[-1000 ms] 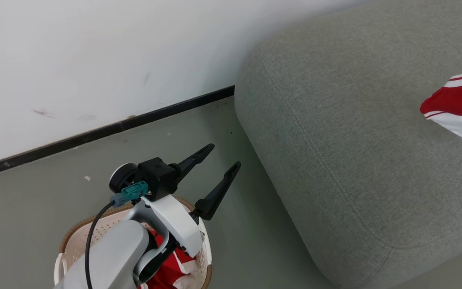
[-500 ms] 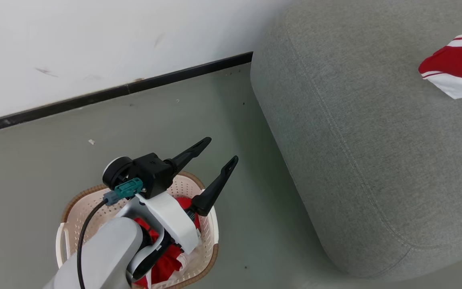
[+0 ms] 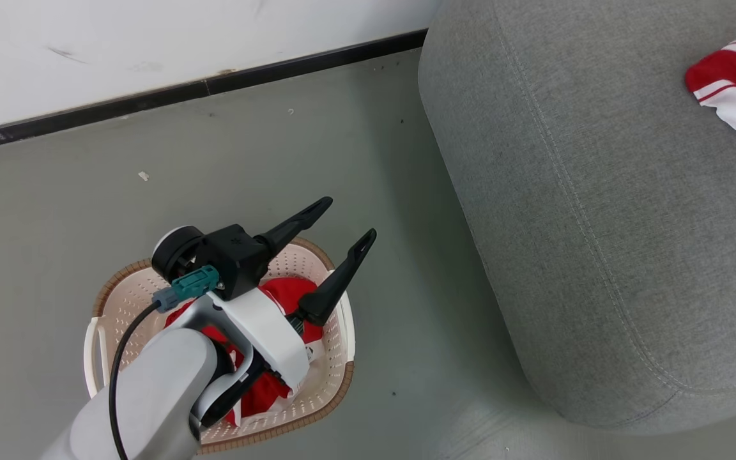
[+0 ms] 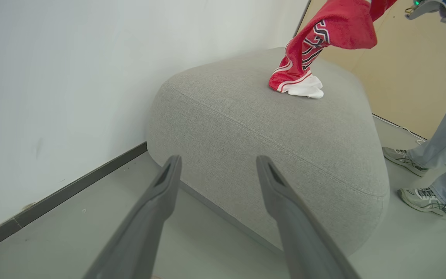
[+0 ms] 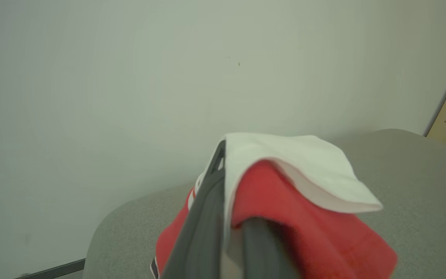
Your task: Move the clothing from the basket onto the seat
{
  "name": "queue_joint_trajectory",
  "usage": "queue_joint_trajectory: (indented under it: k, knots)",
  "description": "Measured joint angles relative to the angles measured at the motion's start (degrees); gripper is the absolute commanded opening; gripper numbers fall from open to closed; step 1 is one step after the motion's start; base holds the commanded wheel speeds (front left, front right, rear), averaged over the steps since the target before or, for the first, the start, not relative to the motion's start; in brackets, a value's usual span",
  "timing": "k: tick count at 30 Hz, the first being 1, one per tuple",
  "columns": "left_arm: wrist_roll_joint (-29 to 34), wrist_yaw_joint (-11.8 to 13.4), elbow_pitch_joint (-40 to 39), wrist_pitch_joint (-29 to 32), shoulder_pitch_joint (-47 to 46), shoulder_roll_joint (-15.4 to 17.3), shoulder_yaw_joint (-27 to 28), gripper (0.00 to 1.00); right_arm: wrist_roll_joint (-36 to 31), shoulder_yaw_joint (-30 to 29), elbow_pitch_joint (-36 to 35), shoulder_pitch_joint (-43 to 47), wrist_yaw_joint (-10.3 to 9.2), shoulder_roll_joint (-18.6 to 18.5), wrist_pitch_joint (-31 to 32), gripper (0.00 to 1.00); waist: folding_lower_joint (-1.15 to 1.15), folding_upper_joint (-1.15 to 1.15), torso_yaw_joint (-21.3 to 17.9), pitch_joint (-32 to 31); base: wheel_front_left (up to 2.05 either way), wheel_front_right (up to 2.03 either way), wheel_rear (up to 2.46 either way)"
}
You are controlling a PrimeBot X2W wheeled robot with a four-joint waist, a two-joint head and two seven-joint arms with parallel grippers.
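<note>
The cream basket (image 3: 115, 300) with a brown rim stands on the floor, red clothing (image 3: 286, 291) bunched inside it. My left gripper (image 3: 350, 218) hovers open over the basket's far right rim with nothing between its fingers, and it points at the grey seat (image 3: 598, 223). In the left wrist view the left gripper (image 4: 219, 161) frames the seat (image 4: 246, 128). There a red and white garment (image 4: 325, 27) hangs from above, its lower end resting on the cushion. My right gripper (image 5: 223, 170) is shut on that clothing (image 5: 308, 236), which drapes over its fingers above the seat (image 5: 420, 182).
A white wall with a black skirting board (image 3: 214, 83) runs behind the basket and the seat. Grey floor (image 3: 406, 332) separates the basket from the seat. A person's legs and shoes (image 4: 420, 162) stand beyond the seat, beside a blue cable.
The head camera has tilted down, so the basket shows in full. My left gripper stays open above it. The garment's end on the seat looks more bunched.
</note>
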Motion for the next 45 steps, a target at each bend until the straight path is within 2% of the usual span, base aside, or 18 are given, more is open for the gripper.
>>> queue_joint_trajectory:
  k: [14,24,25,26,27,28,37,45]
  knots:
    - [0.42,-0.08,-0.89,0.31,-1.78,1.24,0.40,1.00,0.32,3.48,5.73,3.04,0.00,2.34,0.03,0.00,0.00,0.00,0.06,3.54,0.00,0.00,0.00]
    - [0.41,-0.25,-0.03,-0.20,-1.81,1.33,0.49,1.00,1.35,8.10,8.65,5.87,0.00,4.09,4.32,0.01,0.00,0.00,-0.16,2.83,0.00,0.00,0.00]
    - [0.40,-0.25,0.03,-0.36,-1.81,1.32,0.51,1.00,1.31,8.51,8.87,5.87,0.00,3.98,4.78,0.11,0.00,0.00,-0.19,2.70,0.00,0.00,0.00]
    - [0.40,-0.26,0.11,-0.45,-1.82,1.32,0.53,1.00,1.18,8.94,9.16,5.87,0.00,3.87,4.98,0.37,0.00,0.00,-0.21,2.56,0.00,0.00,0.00]
    - [0.38,-0.26,0.22,-0.60,-1.82,1.33,0.57,1.00,1.18,9.20,9.38,5.87,0.00,3.81,5.23,0.71,0.00,0.00,-0.24,2.40,0.00,0.00,0.00]
    - [0.38,-0.29,0.35,-0.62,-1.82,1.32,0.59,1.00,1.18,9.39,9.48,5.87,0.00,3.79,5.33,1.00,0.00,0.00,-0.27,2.24,0.00,0.00,0.00]
    - [-0.16,-0.35,1.88,-2.13,-1.83,1.33,1.60,1.00,1.42,12.59,10.22,7.19,0.01,3.67,7.98,1.00,0.00,0.00,-0.67,0.25,0.00,0.00,0.00]
    - [-1.22,-0.71,3.86,-3.66,-1.43,1.21,2.02,1.00,3.92,15.04,13.08,11.33,0.01,4.02,14.57,1.00,0.00,0.00,-1.30,-2.40,0.00,0.00,0.00]
